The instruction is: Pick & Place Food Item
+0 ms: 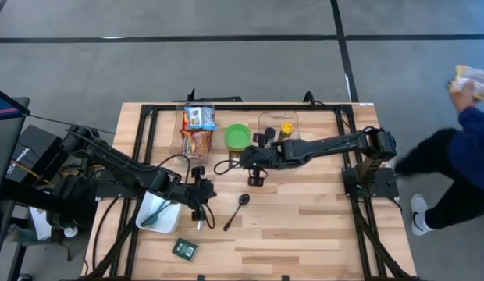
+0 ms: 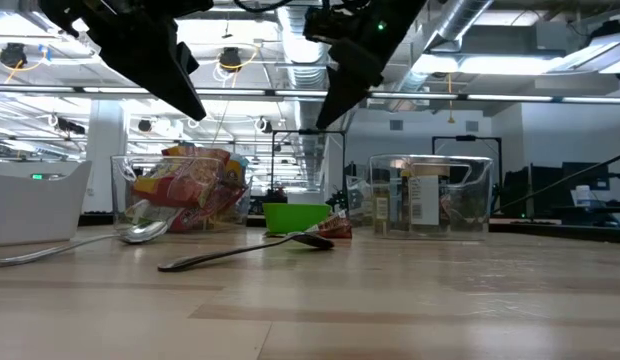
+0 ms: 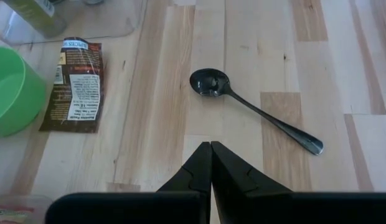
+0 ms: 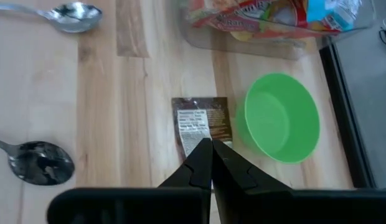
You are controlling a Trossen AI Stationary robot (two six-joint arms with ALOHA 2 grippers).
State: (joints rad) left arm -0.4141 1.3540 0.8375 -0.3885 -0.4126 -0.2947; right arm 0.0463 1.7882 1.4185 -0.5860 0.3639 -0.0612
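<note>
Partly, the right gripper (image 4: 211, 163) hides the brown packet (image 4: 202, 124).

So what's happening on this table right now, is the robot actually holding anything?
Not at the moment. Both arms hang above the wooden table with their fingers shut on nothing. The right gripper is over a small brown food packet lying flat beside a green bowl. The left gripper points toward a dark spoon on the bare wood. Clear bins of snacks stand at the back, and a person is off to one side.
</note>
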